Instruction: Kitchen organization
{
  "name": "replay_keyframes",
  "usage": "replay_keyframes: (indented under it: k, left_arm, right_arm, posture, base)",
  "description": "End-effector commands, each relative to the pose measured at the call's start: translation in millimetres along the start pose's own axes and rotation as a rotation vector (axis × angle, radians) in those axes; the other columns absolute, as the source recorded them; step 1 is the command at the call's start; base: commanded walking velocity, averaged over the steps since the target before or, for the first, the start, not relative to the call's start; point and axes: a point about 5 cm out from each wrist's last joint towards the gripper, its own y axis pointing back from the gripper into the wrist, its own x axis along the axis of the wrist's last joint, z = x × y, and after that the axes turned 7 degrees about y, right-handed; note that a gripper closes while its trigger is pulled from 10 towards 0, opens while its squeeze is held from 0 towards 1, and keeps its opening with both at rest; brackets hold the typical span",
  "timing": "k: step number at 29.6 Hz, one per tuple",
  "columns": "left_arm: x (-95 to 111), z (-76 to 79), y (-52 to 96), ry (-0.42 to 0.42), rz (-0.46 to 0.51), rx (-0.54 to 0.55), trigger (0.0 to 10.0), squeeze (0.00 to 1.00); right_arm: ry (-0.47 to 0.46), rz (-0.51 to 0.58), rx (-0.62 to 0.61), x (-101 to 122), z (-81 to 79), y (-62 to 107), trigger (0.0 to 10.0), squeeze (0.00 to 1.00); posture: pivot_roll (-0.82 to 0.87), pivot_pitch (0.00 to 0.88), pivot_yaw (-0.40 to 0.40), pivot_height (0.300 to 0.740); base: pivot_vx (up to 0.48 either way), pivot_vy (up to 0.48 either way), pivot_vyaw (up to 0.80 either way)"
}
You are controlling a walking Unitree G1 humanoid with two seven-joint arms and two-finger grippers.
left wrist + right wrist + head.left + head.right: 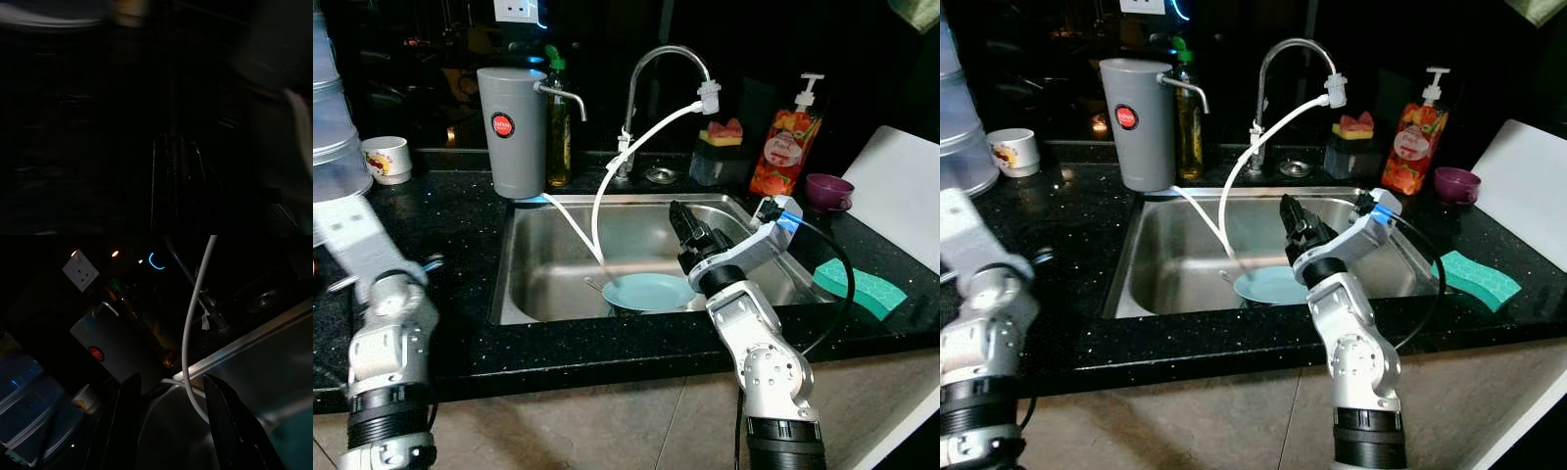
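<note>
Since the teal plate point(649, 291) lies in the sink point(533, 284), from the head we hold our right gripper point(682, 221) just above its far edge; its wrist view shows released jaws framing a white hose point(188, 333); left gripper point(173, 161): dark, jaws unreadable

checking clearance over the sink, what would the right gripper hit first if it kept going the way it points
Probably the thin white hose, which crosses between its open fingers; past it stands the grey canister. Depth is hard to judge.
</note>
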Motion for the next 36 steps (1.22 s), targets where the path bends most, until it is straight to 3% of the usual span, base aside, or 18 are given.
replay_keyframes:
  k: [1,5,7,8,9,10,13,15,17,22,23,28,30,31,36]
  left_arm:
    - [-3.0,6.7,4.2,-0.018,-0.022,-0.085,10.0,0.0]
    - [-4.9,21.0,10.1,-0.048,-0.031,-0.212,10.0,0.0]
    - [-13.5,36.5,21.2,-0.069,-0.079,-0.354,10.0,0.0]
    - [-24.4,49.0,36.1,-0.114,-0.131,-0.511,10.0,0.0]
    - [-24.4,49.0,36.1,-0.114,-0.131,-0.511,10.0,0.0]
    - [-29.1,55.1,42.9,-0.135,-0.161,-0.583,10.0,0.0]
    - [-30.3,57.4,44.8,-0.139,-0.175,-0.606,10.0,0.0]
    - [-37.6,63.6,46.2,-0.143,-0.247,-0.654,10.0,0.0]
    - [-48.5,72.4,47.3,-0.175,-0.309,-0.719,10.0,0.0]
    - [-53.5,82.3,44.2,-0.197,-0.325,-0.753,10.0,0.0]
    - [-55.4,92.2,41.4,-0.175,-0.337,-0.79,10.0,1.0]
    - [-51.5,98.2,34.6,-0.179,-0.29,-0.779,10.0,1.0]
    - [-31.2,103.2,31.4,-0.152,-0.137,-0.774,10.0,1.0]
    - [-22.5,104.5,31.4,-0.137,-0.076,-0.776,10.0,0.0]
    - [-5.2,93.8,27.2,-0.131,0.043,-0.68,10.0,0.0]
  right_arm:
    - [-0.005,0.0,-0.017,1.0,3.6,2.5,10.0,0.0]
    - [-0.002,0.004,-0.019,1.4,3.4,2.6,10.0,0.0]
    - [0.005,0.006,-0.019,1.8,3.0,2.6,10.0,0.0]
    - [0.019,0.008,-0.013,2.6,2.2,3.0,10.0,0.0]
    - [0.019,0.008,-0.013,2.6,2.2,3.0,10.0,0.0]
    - [0.033,0.004,-0.01,2.6,1.8,3.2,10.0,0.0]
    - [0.04,0.0,-0.009,2.4,1.8,3.2,10.0,0.0]
    - [0.118,-0.048,-0.016,-4.2,2.2,2.5,10.0,0.0]
    - [0.139,-0.082,-0.051,-10.1,5.3,1.1,10.0,0.0]
    - [0.143,-0.072,-0.072,-8.9,7.8,0.0,10.0,0.0]
    - [0.144,-0.057,-0.082,-5.8,9.0,-1.1,10.0,0.0]
    - [0.144,-0.035,-0.086,-2.2,8.8,-1.6,10.0,0.0]
    - [0.147,-0.005,-0.078,3.4,7.4,-0.2,10.0,0.0]
    - [0.147,0.01,-0.073,5.9,6.5,0.7,10.0,0.0]
    - [0.15,0.027,-0.06,7.1,4.2,2.8,10.0,0.0]
  posture:
    - [0.04,0.057,-0.076,0.74]
    - [0.04,0.056,-0.072,0.74]
    - [0.04,0.055,-0.069,0.74]
    - [0.04,0.055,-0.069,0.74]
    - [0.04,0.055,-0.069,0.74]
    - [0.04,0.055,-0.071,0.74]
    - [0.04,0.055,-0.071,0.74]
    - [0.03,0.052,-0.07,0.74]
    - [0.03,0.051,-0.072,0.74]
    - [0.03,0.051,-0.072,0.74]
    - [0.02,0.045,-0.068,0.74]
    - [0.02,0.045,-0.065,0.74]
    - [0.01,0.049,-0.064,0.74]
    - [0.01,0.049,-0.064,0.74]
    - [0.01,0.054,-0.066,0.74]
  base:
    - [0.0,0.0,0.0]
    - [0.0,0.0,0.0]
    - [0.0,0.0,0.0]
    - [0.0,0.0,0.0]
    - [0.0,0.0,0.0]
    - [0.0,0.0,0.0]
    - [0.0,0.0,0.0]
    - [0.0,0.0,0.0]
    - [0.0,0.0,0.0]
    - [0.0,0.0,0.0]
    - [0.0,0.0,0.0]
    - [0.0,0.0,0.0]
    - [0.0,0.0,0.0]
    - [0.0,0.0,0.0]
    - [0.0,0.0,0.0]
